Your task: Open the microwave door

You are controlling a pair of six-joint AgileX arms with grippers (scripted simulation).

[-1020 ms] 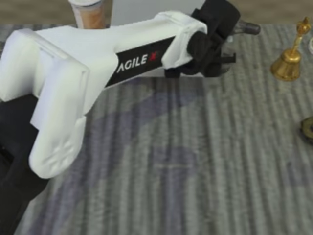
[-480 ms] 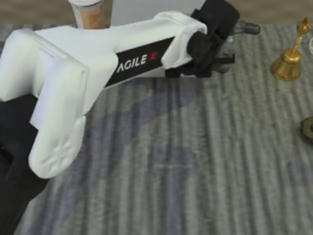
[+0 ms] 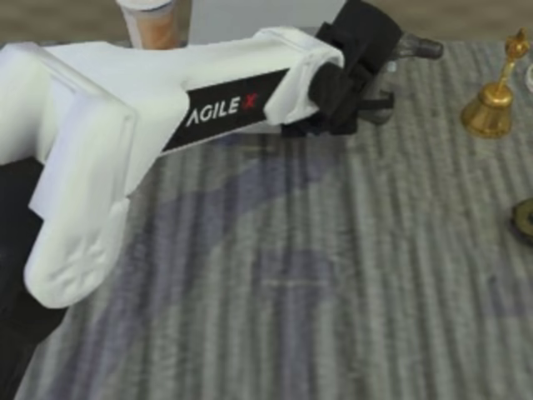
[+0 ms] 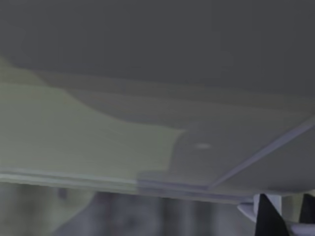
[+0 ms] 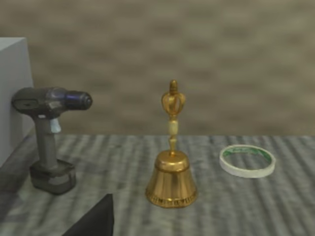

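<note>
The microwave (image 3: pixel 250 15) shows as a pale grey box at the table's back edge, mostly under my left arm; its side also shows in the right wrist view (image 5: pixel 12 98). The microwave door (image 4: pixel 98 137) fills the left wrist view as a flat grey panel seen very close. My left gripper (image 3: pixel 371 93) is at the microwave's front, near its right end. In the left wrist view, the left gripper (image 4: pixel 288 217) has its dark fingertips (image 4: pixel 268 219) on either side of the door's pale handle strip (image 4: pixel 266 199). My right gripper (image 5: pixel 96 221) is parked off the top view.
A dark grey power drill (image 5: pixel 47 142) stands beside the microwave's right side, its tip (image 3: pixel 420 46) showing from above. A gold bell (image 3: pixel 491 100) stands at the back right. A tape roll (image 5: pixel 247 161) lies beyond it. An orange cup (image 3: pixel 154 21) stands at the back left.
My left arm has swung a little to the left, and its gripper has shifted slightly left and toward the table's front with it. The bell, drill and tape have not moved.
</note>
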